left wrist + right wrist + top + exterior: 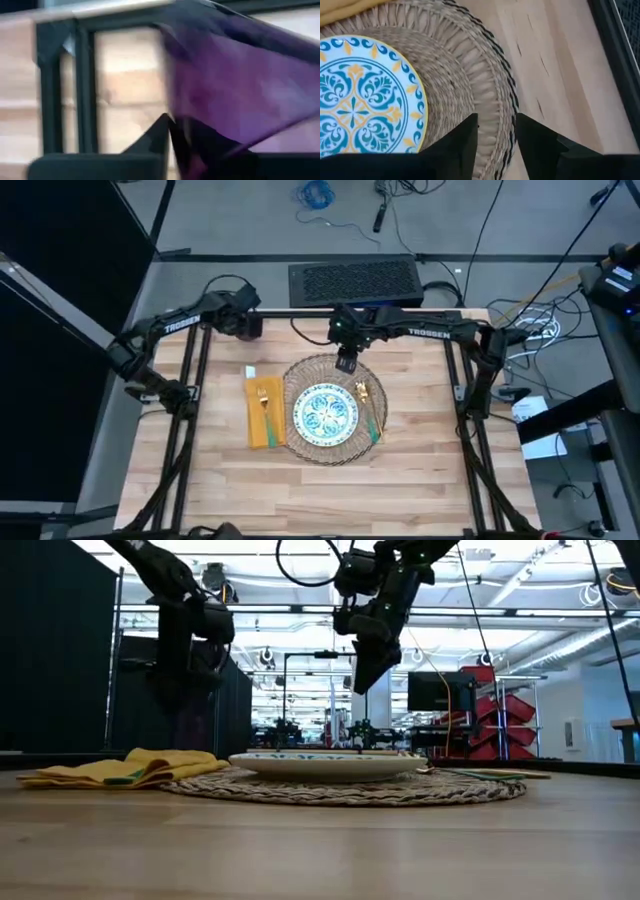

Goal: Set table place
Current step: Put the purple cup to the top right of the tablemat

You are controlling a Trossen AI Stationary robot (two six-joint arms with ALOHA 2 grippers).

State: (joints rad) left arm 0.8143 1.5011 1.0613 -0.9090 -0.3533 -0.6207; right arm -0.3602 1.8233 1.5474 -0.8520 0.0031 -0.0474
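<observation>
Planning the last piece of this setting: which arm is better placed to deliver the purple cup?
Left. The translucent purple cup fills the left wrist view, close against the left gripper. The right gripper hovers open and empty over the round woven straw mat.

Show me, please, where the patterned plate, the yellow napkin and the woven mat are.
patterned plate point(323, 416): high view, its centre.
yellow napkin point(258, 430): high view, bare cloth beside the fork.
woven mat point(470, 75): right wrist view, its woven rim.

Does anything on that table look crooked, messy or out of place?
Mostly tidy: the plate sits centred on the woven mat, with the fork on the napkin. The napkin looks rumpled in the low view. No cup stands on the table; something purple fills the left wrist view.
</observation>
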